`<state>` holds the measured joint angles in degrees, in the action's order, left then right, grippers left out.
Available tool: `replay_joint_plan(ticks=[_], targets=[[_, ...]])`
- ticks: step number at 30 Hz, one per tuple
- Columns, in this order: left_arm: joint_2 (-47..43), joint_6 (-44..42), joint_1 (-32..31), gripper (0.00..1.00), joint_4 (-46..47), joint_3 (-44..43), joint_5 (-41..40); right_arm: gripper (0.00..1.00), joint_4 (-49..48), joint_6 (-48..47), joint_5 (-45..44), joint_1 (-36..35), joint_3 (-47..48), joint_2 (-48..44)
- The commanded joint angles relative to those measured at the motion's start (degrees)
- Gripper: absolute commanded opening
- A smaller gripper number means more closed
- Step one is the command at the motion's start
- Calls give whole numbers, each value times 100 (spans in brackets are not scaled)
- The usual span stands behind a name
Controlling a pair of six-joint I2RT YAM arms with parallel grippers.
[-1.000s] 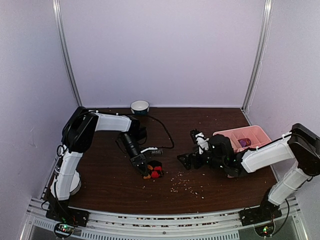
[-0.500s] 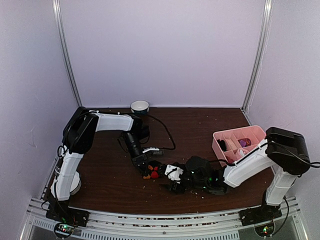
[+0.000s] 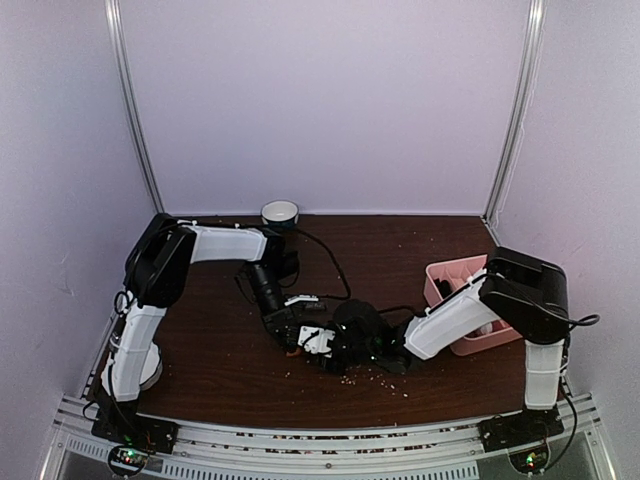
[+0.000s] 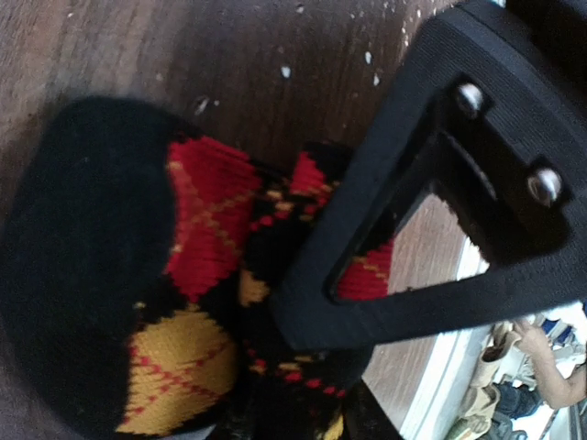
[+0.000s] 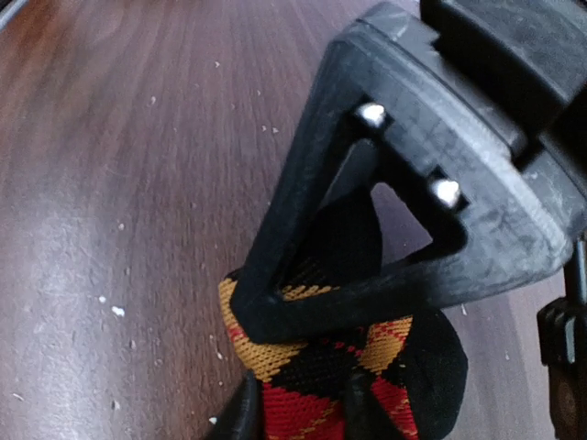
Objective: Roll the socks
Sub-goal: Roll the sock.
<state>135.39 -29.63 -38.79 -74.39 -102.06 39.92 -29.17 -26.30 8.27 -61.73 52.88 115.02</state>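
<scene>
Two meet on one argyle sock (image 4: 197, 238): my left tool (image 3: 291, 326) and right tool (image 3: 321, 345). I cannot tell whether either grips. If both go slack, the bundle could unroll.

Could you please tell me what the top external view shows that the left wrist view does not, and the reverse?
Only the top external view shows the left arm, the right arm, the pink tray and the white cup. Only the left wrist view shows the argyle sock closely, its red and yellow diamonds under a black finger. Both show that sock on the brown table.
</scene>
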Motion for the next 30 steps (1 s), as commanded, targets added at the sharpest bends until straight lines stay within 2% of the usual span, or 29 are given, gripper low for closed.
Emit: replay_joint_plan(ticks=[1, 4, 5, 6, 7, 10, 12, 15, 17, 19, 20, 22, 26, 30], targets=[[-116, -160, 35, 32, 528, 292, -895, 21, 580, 406, 496, 194, 125, 198], [-289, -179, 46, 36, 595, 410, -828, 13, 754, 761, 794, 323, 166, 316], [-376, -180, 40, 75, 638, 466, -863, 11, 842, 876, 920, 351, 181, 334], [-503, -178, 46, 95, 740, 566, -934, 9, 916, 1035, 1092, 396, 177, 336], [-667, -175, 53, 98, 878, 693, -1053, 7, 948, 1210, 1278, 456, 164, 337], [-1378, -163, 70, 98, 1416, 1158, -1438, 2, 959, 1737, 1750, 576, 45, 334], [-2208, -16, 68, 98, 2068, 1513, -1836, 1, 881, 2025, 1972, 630, -80, 364], [-3267, 390, 30, 98, 2733, 1795, -2727, 0, 746, 2355, 2219, 666, -251, 418], [-3570, 452, 65, 98, 2916, 1803, -3393, 0, 786, 2533, 2347, 693, -250, 482], [-3397, 907, 126, 98, 3153, 2052, -4378, 0, 812, 2725, 2478, 763, -216, 535], [-3111, 753, 144, 98, 2775, 1888, -4414, 0, 806, 2872, 2526, 798, -203, 540], [-2601, 557, 319, 98, 1994, 1468, -3439, 0, 806, 3166, 2688, 892, -168, 547], [-3003, 385, 2, 98, 2756, 2091, -3446, 1, 906, 3831, 3105, 1084, -29, 676], [-3413, -268, -465, 98, 3149, 2728, -2682, 0, 1152, 4436, 3449, 1314, 141, 918]])
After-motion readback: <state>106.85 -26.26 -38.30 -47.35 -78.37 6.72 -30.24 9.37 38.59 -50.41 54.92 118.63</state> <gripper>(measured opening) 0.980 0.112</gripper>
